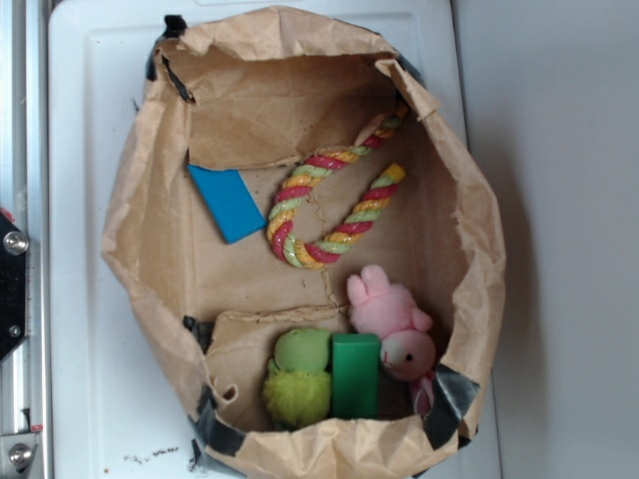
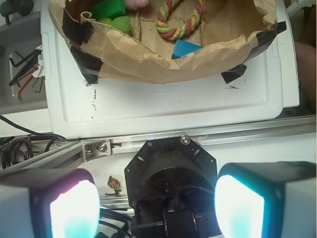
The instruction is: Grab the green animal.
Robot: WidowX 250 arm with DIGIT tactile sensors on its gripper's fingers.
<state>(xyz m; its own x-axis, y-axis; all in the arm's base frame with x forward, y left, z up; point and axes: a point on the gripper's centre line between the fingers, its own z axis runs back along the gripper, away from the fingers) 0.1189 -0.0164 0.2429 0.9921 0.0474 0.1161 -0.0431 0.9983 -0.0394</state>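
Against the crumpled paper bag's (image 1: 150, 239) near wall, the green animal (image 1: 299, 377) (smooth head, shaggy body) touches a hard block (image 1: 355, 375); claw (image 2: 157, 206) spread.

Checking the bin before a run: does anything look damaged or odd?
The paper bag serving as the bin is torn and crumpled along its rim, patched with black tape at the corners. The toys inside, green animal included, look intact.
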